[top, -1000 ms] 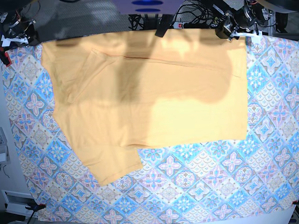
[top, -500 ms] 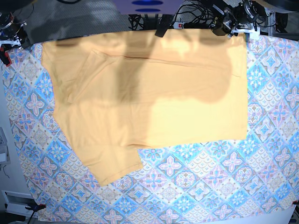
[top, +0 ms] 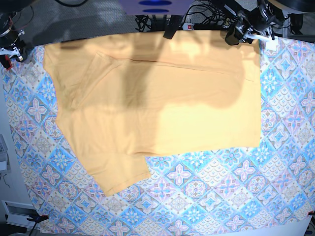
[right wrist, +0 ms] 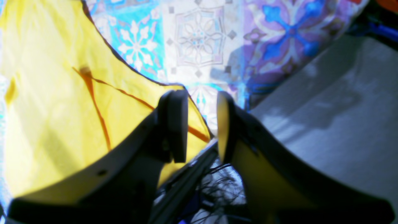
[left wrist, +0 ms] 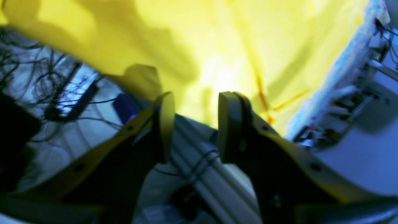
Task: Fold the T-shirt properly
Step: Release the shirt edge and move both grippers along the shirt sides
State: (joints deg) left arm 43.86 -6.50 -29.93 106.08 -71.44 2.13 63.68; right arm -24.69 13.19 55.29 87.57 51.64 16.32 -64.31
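On the near half of the table, bare tile-patterned tablecloth. Beyond it the T-shirt lay flat, one sleeve tip jutting toward 7 o'clock and the far hem along the table's back edge. Cloth looked light, soft and limp; likely to sag, so best pinched at corners or hem. Right gripper at 10 o'clock and left gripper at 1 o'clock both hung released, jaws parted, grasping nothing.

Left gripper: jaws parted, nothing between them (blurred view).
Right gripper: jaws parted, nothing gripped.
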